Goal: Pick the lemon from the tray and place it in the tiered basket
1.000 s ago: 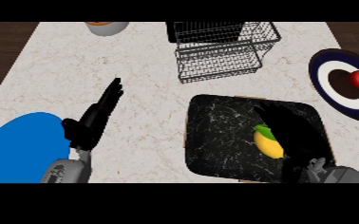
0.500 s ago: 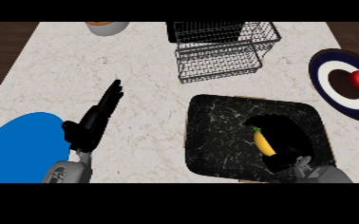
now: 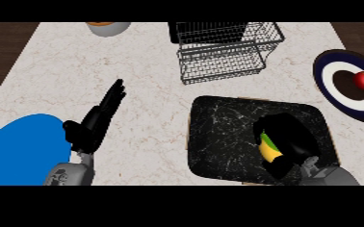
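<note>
Lemon (image 3: 268, 146): yellow with a green end, lying on the tray (image 3: 220, 134), toward the tray's right side. Only a narrow strip of it shows; the rest is hidden.

Right hand (image 3: 288, 142): black, over the tray's right part, directly on top of the lemon. Fingers curl down around the fruit, with the visible yellow strip showing at their left side. Whether the thumb has closed underneath cannot be told from this angle.

Step in hand, as judged: the grasp. Lemon is not yet lifted off the tray.

Next move, as judged: finish the closure, raise the lemon straight up off the tray, then carry it away from the robot, beyond the tray's far edge, to the basket (image 3: 224, 53). The wire rims call for coming in from above and lowering into an open tier.

Tray: dark, marbled, rounded corners, on the counter (image 3: 149, 62).

Basket: wire, tiered, just beyond the tray's far edge.

Left hand (image 3: 96, 120): well left of the tray, fingers straight, resting open, holding nothing.

Other items: striped plate (image 3: 334, 84) to the right of and beyond the tray; blue plate (image 3: 28, 149) far left of the tray.
</note>
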Controlling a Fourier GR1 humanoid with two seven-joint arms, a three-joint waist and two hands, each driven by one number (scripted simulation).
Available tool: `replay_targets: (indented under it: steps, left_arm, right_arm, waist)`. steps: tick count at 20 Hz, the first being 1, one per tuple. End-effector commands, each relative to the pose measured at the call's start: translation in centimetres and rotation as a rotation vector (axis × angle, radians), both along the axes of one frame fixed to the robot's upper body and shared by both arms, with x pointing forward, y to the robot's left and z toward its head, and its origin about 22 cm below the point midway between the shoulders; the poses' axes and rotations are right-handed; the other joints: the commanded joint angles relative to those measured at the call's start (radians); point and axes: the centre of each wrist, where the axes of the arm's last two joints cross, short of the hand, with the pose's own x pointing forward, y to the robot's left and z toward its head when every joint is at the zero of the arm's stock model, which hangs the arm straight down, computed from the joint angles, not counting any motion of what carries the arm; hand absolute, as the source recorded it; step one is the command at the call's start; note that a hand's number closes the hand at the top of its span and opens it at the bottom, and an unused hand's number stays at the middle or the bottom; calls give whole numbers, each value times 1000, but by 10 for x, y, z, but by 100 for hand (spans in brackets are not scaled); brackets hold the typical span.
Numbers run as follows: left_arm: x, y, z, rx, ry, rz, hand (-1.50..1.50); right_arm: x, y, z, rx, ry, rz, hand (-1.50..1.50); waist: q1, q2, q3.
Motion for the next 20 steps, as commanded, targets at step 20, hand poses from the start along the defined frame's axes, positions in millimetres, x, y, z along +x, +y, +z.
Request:
replay_targets:
  steps: [20]
  left_arm:
    - [-4,-10,-9,9,-1,-36,0]
  right_arm:
    - [99,-241,136,573,-310,-204,150]
  waist:
    - [37,6,2]
